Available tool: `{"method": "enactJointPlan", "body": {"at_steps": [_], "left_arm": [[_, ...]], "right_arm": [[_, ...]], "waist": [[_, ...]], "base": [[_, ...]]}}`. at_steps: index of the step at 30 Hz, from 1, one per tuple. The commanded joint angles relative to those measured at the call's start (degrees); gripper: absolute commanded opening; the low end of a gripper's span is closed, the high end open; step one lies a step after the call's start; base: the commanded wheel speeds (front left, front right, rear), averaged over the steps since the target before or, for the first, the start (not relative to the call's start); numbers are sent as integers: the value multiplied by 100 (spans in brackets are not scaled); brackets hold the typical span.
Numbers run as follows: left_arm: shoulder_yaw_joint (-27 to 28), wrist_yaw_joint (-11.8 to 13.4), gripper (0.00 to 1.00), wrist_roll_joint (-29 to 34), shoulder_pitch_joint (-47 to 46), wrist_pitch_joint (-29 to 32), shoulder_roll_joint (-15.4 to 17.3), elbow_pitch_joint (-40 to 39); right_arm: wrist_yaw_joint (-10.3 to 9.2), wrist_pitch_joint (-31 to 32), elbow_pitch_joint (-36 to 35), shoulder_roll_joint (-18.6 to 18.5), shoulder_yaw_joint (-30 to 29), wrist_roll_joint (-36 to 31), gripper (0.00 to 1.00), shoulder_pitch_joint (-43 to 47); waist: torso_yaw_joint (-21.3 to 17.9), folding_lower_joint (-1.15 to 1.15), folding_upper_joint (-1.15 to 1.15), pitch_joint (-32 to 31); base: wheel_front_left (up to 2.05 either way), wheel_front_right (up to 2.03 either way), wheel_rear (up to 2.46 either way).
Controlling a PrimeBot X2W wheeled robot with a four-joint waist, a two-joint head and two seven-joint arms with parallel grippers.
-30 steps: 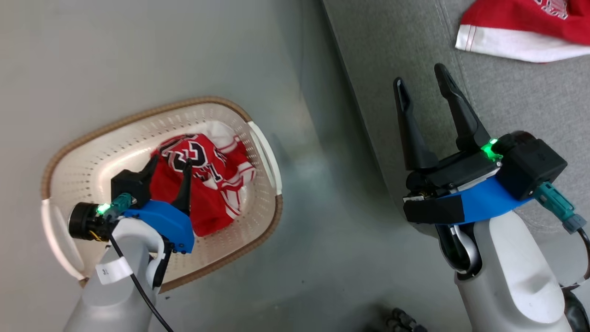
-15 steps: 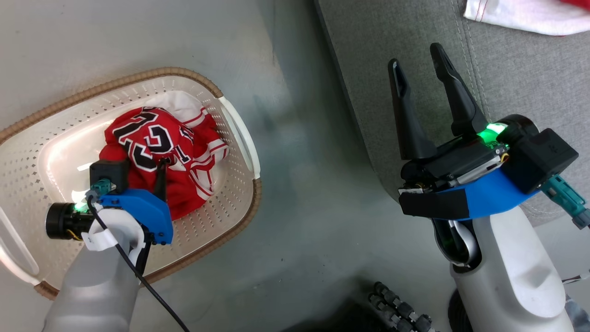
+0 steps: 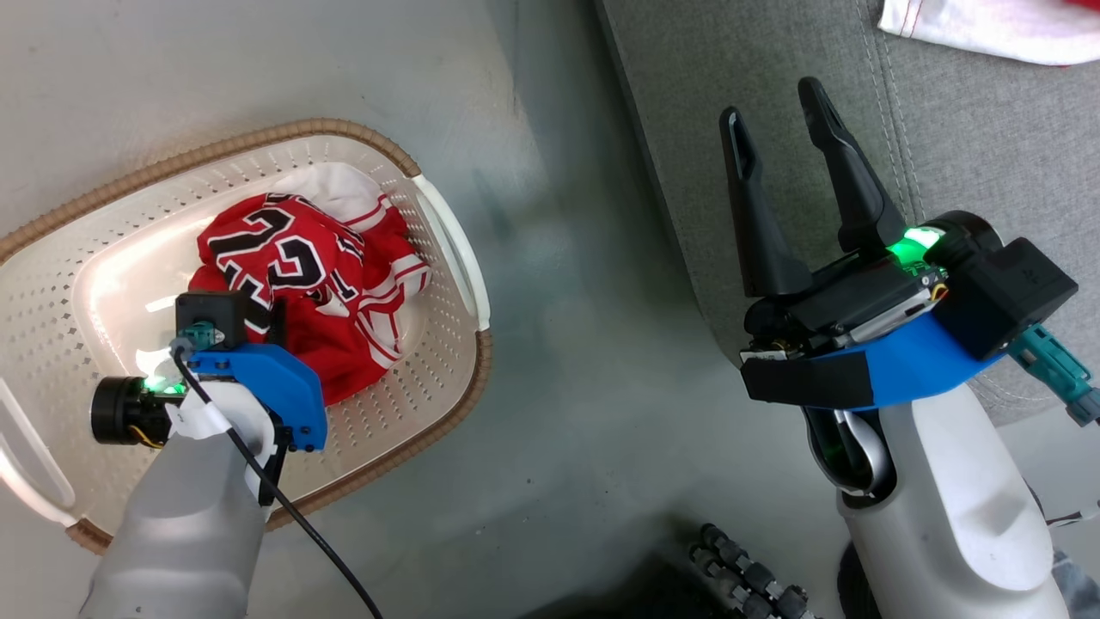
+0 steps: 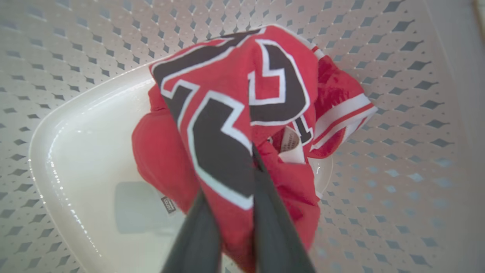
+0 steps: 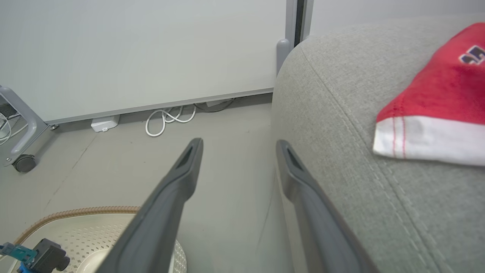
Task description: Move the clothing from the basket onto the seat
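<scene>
Presently, the left gripper [image 4: 233, 189] pinches a fold of the jersey [image 4: 227, 94] between its jaws, inside the basket [image 3: 258, 142]. The right gripper [image 3: 769, 101] has its jaws spread and empty — seat [image 3: 988, 146] edge at their tips, second garment [image 3: 988, 30] beyond.

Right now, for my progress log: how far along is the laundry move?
Done: one red garment lies on the seat. In hand: the left pincer is shut on the second garment, inside the basket. Left: carry it to the seat. The right pincer is open, empty.
</scene>
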Motion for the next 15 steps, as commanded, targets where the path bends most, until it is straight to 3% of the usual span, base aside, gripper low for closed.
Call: {"method": "enactJointPlan", "body": {"at_steps": [1,15], "left_arm": [[-13,-10,0,-4,-96,-37,11,19],[-134,-86,0,-116,-49,-109,-103,206]], "right_arm": [[1,-32,2,11,7,7,100,-98],[1,-33,120,11,6,-21,100,-89]], "waist": [[4,0,0,-7],[75,0,0,-282]], "base": [[0,0,0],[0,0,0]]}}
